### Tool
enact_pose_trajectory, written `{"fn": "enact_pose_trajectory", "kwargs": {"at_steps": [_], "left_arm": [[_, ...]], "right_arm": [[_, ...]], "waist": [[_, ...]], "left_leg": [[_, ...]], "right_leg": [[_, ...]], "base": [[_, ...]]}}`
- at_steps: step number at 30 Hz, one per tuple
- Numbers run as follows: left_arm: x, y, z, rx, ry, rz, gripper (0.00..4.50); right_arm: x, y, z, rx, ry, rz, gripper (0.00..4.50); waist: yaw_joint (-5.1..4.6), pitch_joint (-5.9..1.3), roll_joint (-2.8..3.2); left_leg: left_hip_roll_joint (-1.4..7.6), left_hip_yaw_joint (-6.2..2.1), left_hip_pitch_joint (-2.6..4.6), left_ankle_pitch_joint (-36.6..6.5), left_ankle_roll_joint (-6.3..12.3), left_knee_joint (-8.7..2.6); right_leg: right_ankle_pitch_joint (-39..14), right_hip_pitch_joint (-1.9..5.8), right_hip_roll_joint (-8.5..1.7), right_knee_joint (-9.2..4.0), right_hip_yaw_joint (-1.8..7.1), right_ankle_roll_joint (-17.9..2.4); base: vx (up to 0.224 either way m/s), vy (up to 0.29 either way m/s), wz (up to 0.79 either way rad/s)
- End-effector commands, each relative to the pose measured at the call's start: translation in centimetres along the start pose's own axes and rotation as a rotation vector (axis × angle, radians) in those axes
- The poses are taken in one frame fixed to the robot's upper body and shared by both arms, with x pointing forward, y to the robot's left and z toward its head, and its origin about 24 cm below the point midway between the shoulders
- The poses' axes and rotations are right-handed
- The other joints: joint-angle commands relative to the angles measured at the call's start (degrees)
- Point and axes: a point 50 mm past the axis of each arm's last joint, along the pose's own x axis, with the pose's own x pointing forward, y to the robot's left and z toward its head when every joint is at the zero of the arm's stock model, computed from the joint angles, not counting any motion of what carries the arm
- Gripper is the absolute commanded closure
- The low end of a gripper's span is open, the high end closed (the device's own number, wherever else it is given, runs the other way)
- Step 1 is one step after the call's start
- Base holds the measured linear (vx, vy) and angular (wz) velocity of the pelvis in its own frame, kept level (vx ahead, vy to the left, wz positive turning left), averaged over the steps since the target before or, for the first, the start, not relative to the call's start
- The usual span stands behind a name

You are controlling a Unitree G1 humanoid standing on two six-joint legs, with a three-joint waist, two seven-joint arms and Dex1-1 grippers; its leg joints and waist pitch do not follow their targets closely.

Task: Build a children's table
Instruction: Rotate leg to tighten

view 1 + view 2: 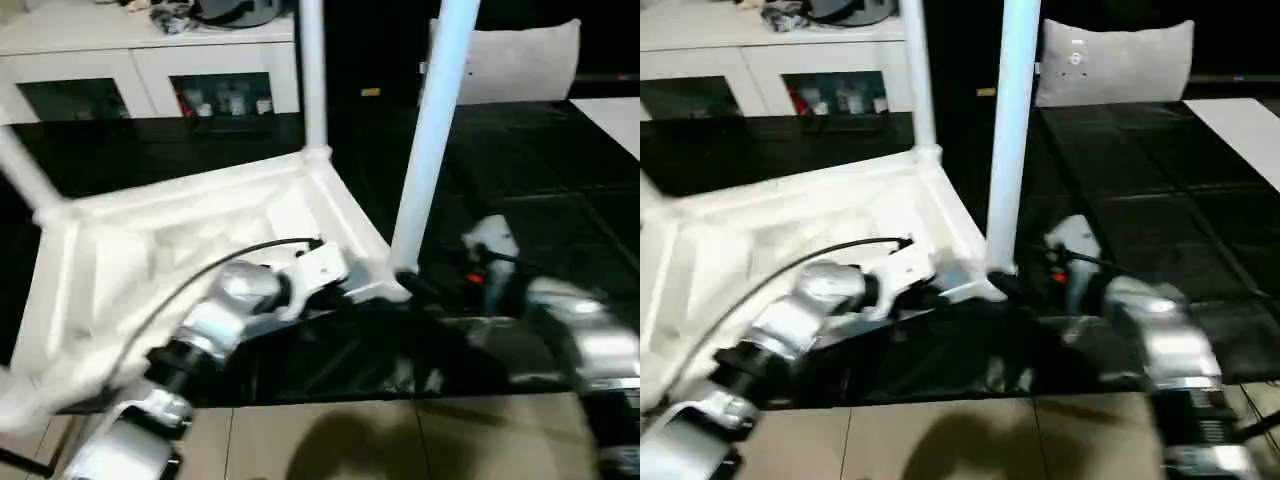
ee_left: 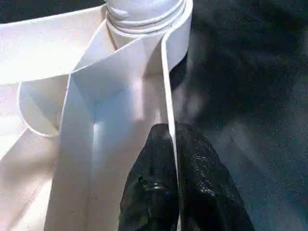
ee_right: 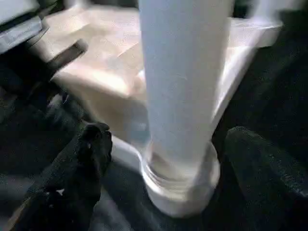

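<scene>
Head views: the tabletop [image 1: 180,230] lies ribs-up on the dark table; all four legs stand socketed (far left [image 1: 25,175], far [image 1: 312,75], near [image 1: 435,130], and near left mostly out of view), so I judge none remains.
Left wrist: fingers [image 2: 154,183] pinch its rim.
Right wrist: fingers [image 3: 82,163] spread beside the near leg's base

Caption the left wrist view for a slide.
Left gripper pinching the thin side wall of the upturned white table top, just below a leg seated in its corner socket.
</scene>
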Motion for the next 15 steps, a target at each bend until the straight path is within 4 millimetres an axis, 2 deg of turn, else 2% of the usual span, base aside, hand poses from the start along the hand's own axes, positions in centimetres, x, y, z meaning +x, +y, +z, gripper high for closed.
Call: {"fn": "enact_pose_trajectory", "kwargs": {"at_steps": [1,4,8,12,14,15], "left_arm": [[0.0,-0.7,0.4,0.097,0.003,-0.121,4.50],[-0.8,-1.2,-0.3,0.158,0.033,-0.253,4.50],[-1.2,-1.4,-0.3,0.197,0.048,-0.344,4.50],[-1.4,-1.8,-0.2,0.244,0.068,-0.435,4.50],[-1.6,-2.1,-0.2,0.266,0.079,-0.483,4.50],[-1.6,-2.1,-0.2,0.267,0.079,-0.485,4.50]], "right_arm": [[0.0,0.9,0.5,-0.038,0.000,0.122,0.22],[-0.6,1.2,0.4,-0.082,0.052,0.250,0.22],[-0.4,1.8,0.4,-0.083,0.076,0.373,0.59],[0.1,2.6,0.4,-0.060,0.083,0.473,1.03],[0.4,2.9,0.2,-0.045,0.094,0.524,1.10],[0.4,3.0,0.1,-0.044,0.095,0.526,1.31]], "waist": [[0.45,-3.50,-0.93],[1.39,-3.60,-0.88],[2.45,-3.61,-1.10],[2.78,-3.61,-1.19],[2.92,-3.62,-1.18],[2.95,-3.61,-1.17]], "left_leg": [[4.12,-1.69,-0.33,-0.4,7.86,-3.08],[4.46,-1.74,-0.23,0.1,8.17,-3.04],[4.72,-1.64,-0.10,0.6,8.01,-3.06],[4.76,-1.64,-0.10,0.4,7.30,-3.15],[4.69,-1.64,-0.18,0.5,7.12,-3.12],[4.70,-1.65,-0.14,0.4,7.06,-3.15]], "right_leg": [[-16.7,3.71,-6.46,-3.78,4.71,3.0],[-15.7,3.57,-6.57,-3.46,4.82,2.3],[-15.1,3.45,-6.72,-3.16,5.02,1.4],[-16.2,3.52,-6.83,-3.25,5.02,1.4],[-16.2,3.56,-6.85,-3.21,5.00,1.5],[-16.4,3.54,-6.79,-3.24,4.97,1.5]], "base": [[0.000,0.000,0.00],[0.000,0.000,0.00],[0.000,0.000,0.00],[0.000,0.000,0.00],[0.000,0.000,0.00],[0.000,0.000,0.00]]}}
